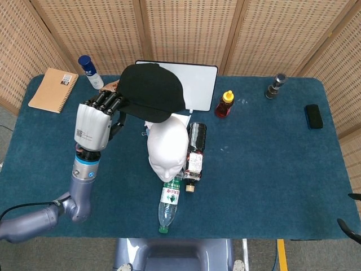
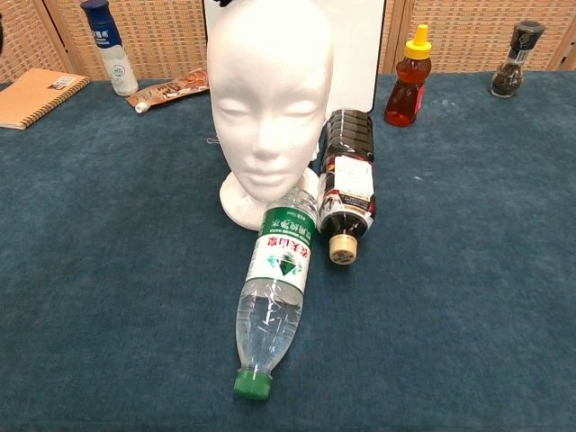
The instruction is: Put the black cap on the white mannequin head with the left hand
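In the head view my left hand (image 1: 96, 124) holds the black cap (image 1: 151, 91) by its left edge, raised above the table. The cap hangs just behind and above the white mannequin head (image 1: 167, 147), overlapping its back top. The mannequin head (image 2: 268, 99) stands upright in the chest view, facing me; only a sliver of the cap (image 2: 222, 3) shows at the frame's top edge. At the lower right corner of the head view a dark fingertip of my right hand (image 1: 351, 224) peeks in; its state cannot be read.
A water bottle (image 1: 169, 204) and a dark sauce bottle (image 1: 194, 149) lie beside the mannequin base. A whiteboard (image 1: 194, 84) stands behind. A notebook (image 1: 53, 89), blue-capped bottle (image 1: 87, 69), snack packet (image 2: 171, 88), honey bottle (image 1: 224, 104), pepper grinder (image 1: 276, 85) and black case (image 1: 313, 116) sit around.
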{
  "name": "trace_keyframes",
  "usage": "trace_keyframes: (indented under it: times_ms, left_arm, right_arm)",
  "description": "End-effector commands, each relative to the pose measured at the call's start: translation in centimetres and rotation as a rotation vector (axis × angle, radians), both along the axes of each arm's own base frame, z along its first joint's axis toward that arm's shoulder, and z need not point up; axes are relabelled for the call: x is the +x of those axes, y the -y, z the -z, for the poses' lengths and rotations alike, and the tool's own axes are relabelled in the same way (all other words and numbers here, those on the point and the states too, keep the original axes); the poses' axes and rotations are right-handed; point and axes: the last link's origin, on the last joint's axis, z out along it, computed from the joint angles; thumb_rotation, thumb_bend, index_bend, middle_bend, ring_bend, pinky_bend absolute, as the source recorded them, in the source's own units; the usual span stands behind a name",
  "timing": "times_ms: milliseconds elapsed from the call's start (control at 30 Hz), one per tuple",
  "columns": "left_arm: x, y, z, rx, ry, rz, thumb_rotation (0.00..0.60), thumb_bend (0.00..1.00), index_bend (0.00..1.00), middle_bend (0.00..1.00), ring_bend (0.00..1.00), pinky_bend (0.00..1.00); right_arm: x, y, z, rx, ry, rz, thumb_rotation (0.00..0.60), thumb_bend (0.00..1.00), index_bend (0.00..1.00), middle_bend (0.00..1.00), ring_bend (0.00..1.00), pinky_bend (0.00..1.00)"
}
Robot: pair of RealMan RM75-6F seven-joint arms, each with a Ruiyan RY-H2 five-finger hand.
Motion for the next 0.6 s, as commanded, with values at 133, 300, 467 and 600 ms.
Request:
trace_keyframes:
  times_ms: [133, 300, 467, 600]
  left_arm:
    - [2.6, -0.3, 3.0, -0.052, 0.047, 0.038, 0.600, 0.60, 0.78, 0.52, 0.46, 0.76]
    - [3.6, 0.3, 4.2, -0.064, 0.059, 0.069, 0.600, 0.60, 0.78, 0.52, 0.46, 0.76]
    - [3.4, 1.4, 5.1, -0.078, 0.047, 0.099, 0.600, 0.59, 0.78, 0.52, 0.46, 0.76]
    - [2.5, 2.4, 5.1, -0.070, 0.014, 0.122, 0.600, 0.59, 0.78, 0.52, 0.46, 0.76]
  right_arm:
    - [-0.3, -0.1, 0.0, -0.003, -0.001, 0.010, 0.600, 0.20, 0.32, 0.37, 0.33, 0.32]
    - [-0.5, -0.1, 0.0, -0.002, -0.002, 0.018, 0.600, 0.20, 0.32, 0.37, 0.33, 0.32]
    - [-0.6, -0.1, 0.0, -0.002, -0.002, 0.025, 0.600, 0.20, 0.32, 0.37, 0.32, 0.32]
    - [-0.8, -0.1, 0.1, -0.001, -0.001, 0.032, 0.600, 0.20, 0.32, 0.37, 0.33, 0.32]
